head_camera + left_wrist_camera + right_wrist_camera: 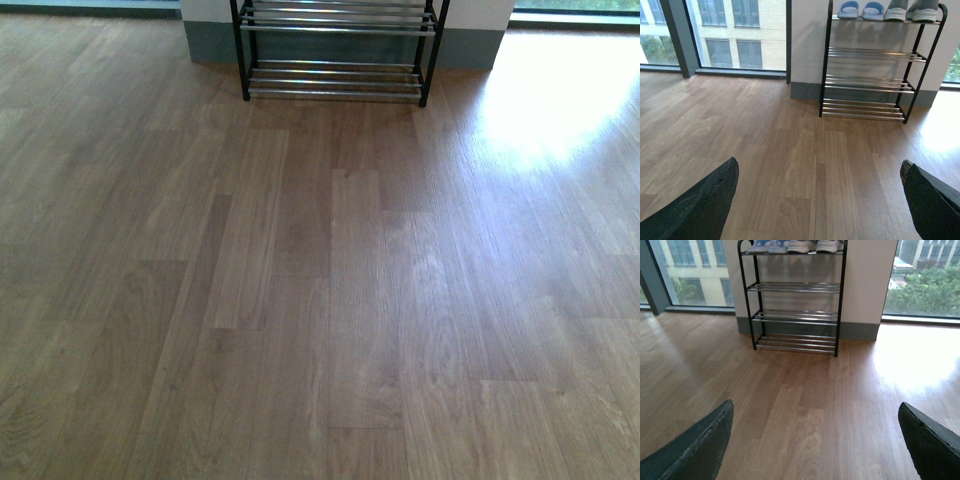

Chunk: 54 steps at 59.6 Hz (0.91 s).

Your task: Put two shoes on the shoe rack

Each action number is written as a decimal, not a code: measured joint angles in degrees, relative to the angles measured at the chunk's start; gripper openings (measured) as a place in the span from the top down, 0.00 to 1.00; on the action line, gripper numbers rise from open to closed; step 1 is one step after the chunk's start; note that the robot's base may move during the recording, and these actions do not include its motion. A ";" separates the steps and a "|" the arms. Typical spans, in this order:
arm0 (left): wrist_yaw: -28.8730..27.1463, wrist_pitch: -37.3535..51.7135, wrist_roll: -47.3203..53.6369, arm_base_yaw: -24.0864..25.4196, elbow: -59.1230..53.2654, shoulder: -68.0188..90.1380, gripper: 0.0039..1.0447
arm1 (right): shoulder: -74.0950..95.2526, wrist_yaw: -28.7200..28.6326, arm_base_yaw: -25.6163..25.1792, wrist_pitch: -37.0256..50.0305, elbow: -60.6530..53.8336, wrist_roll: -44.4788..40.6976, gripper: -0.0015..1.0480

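Grey mesh sneakers (916,10), the pair, already sit side by side on the top tier of the shoe rack (875,85), just beside two blue slippers (861,9). From my remote station, I see the rack standing on the wood floor (320,300) against a pale wall (867,280) between tall windows (735,32). My left hand (817,200) and right hand (815,440) both hang apart, holding nothing, well back from the rack.
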 joint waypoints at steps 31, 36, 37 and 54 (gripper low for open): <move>0.00 0.00 0.00 0.00 0.00 0.00 0.09 | 0.00 0.00 0.02 0.00 0.00 0.00 0.09; 0.00 0.00 0.00 0.00 0.00 0.00 0.09 | 0.00 0.00 0.02 0.00 0.00 0.00 0.09; 0.00 0.00 0.00 0.00 0.00 0.00 0.09 | 0.00 0.00 0.00 0.00 0.00 0.00 0.09; 0.00 0.00 0.00 0.00 0.00 0.00 0.09 | 0.00 0.00 0.02 0.00 0.00 0.00 0.09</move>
